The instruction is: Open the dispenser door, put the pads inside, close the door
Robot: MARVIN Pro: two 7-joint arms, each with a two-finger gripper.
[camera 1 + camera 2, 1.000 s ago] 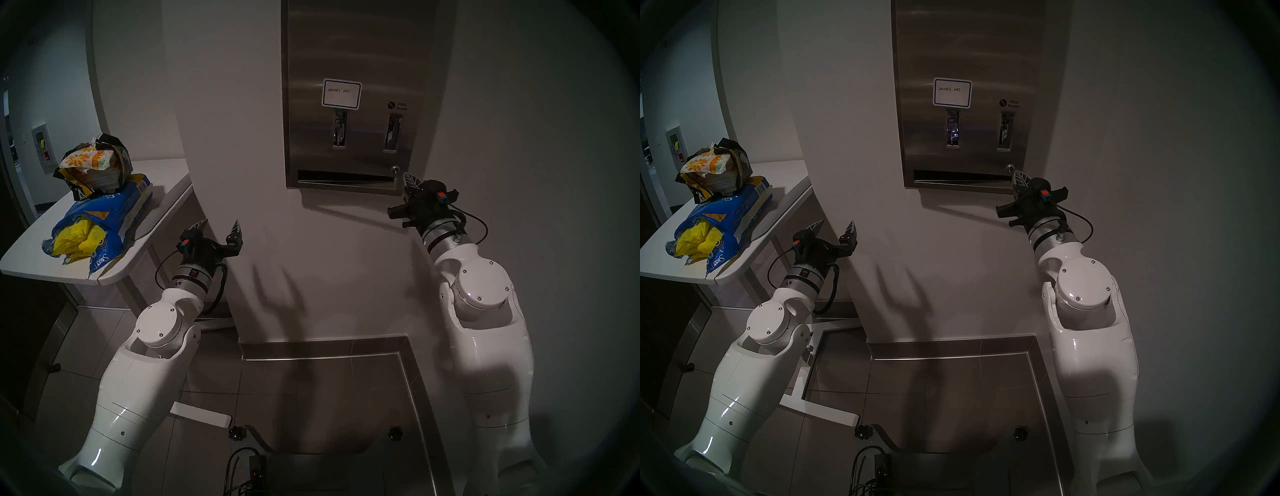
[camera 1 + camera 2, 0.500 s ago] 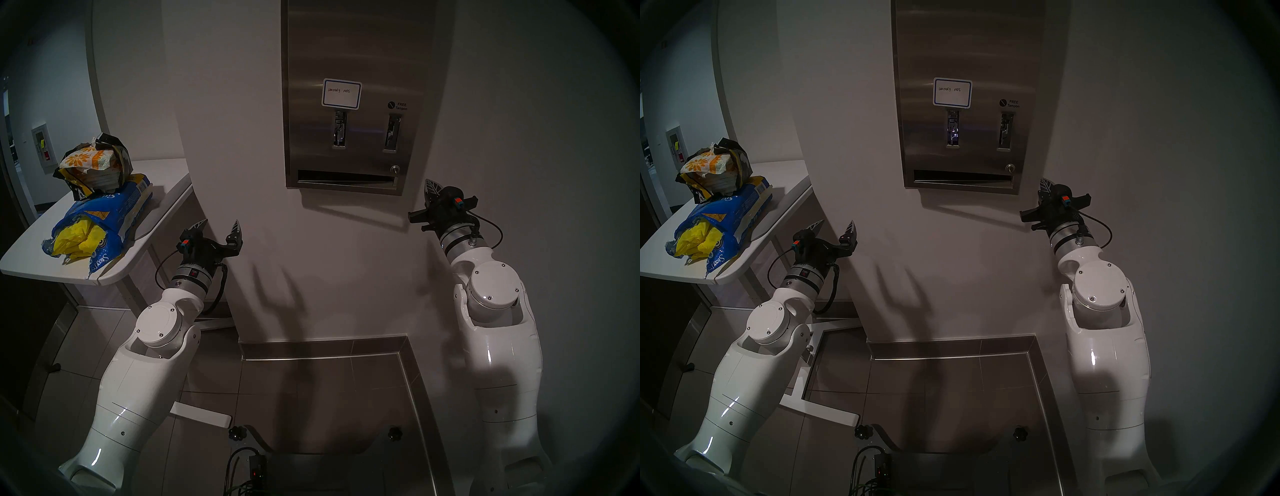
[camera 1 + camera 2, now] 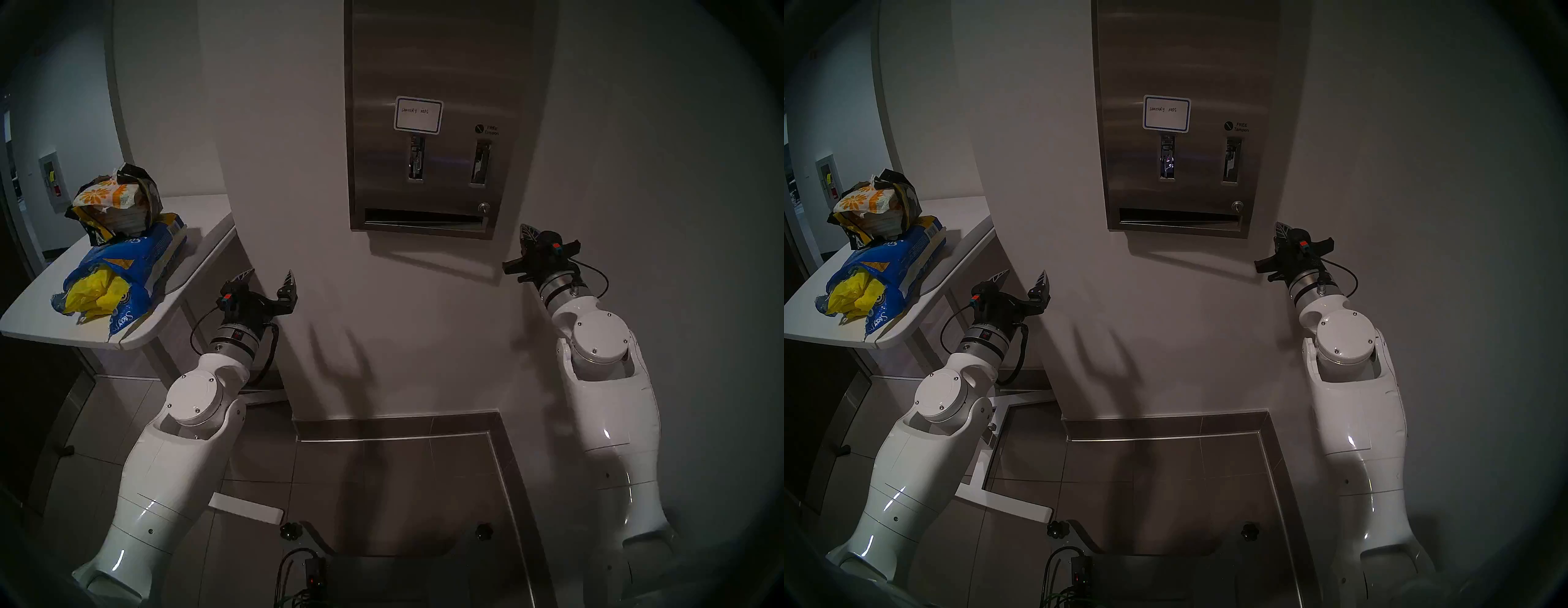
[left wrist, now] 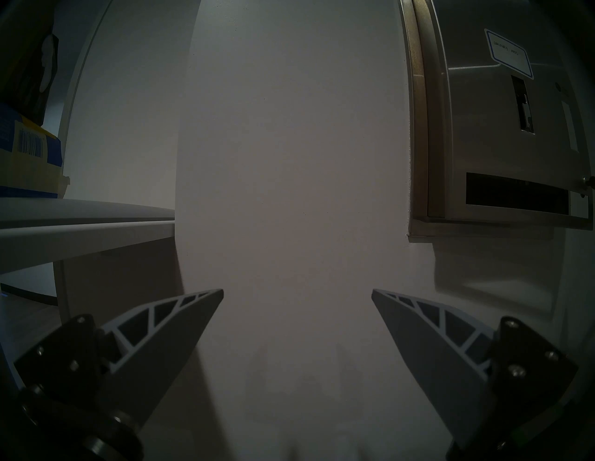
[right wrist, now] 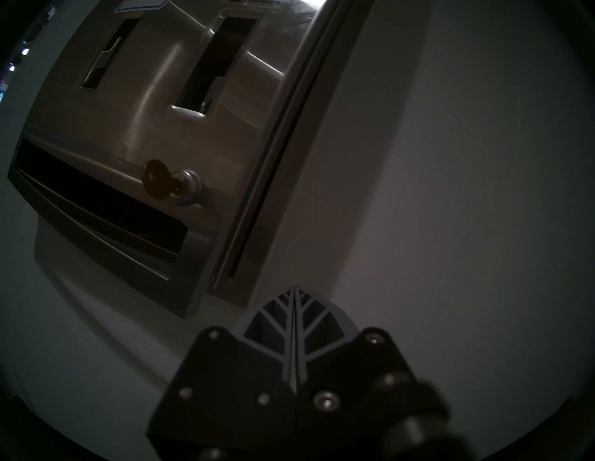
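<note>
The steel dispenser [image 3: 428,63] hangs on the wall, and its door [image 3: 449,178] with the blue-bordered label [image 3: 418,115] lies against the cabinet. A key [image 5: 156,179] sticks out of the small lock [image 3: 483,207]. My right gripper [image 3: 527,232] is shut and empty, just below and to the right of the dispenser's lower right corner, apart from it. My left gripper [image 3: 269,274] is open and empty, facing bare wall left of the dispenser. Yellow pads [image 3: 91,293] and orange-flowered pads [image 3: 108,193] lie in torn bags on the white table [image 3: 199,229].
The big torn blue plastic bag [image 3: 140,254] holds the yellow packets near the table's front edge. A projecting wall corner [image 3: 220,127] stands between table and dispenser. Cables and a black box [image 3: 314,577] sit on the tiled floor at my base.
My right gripper has drawn back from the lock, moving right and slightly down while staying shut. The left arm, the door and the pads have not moved.
</note>
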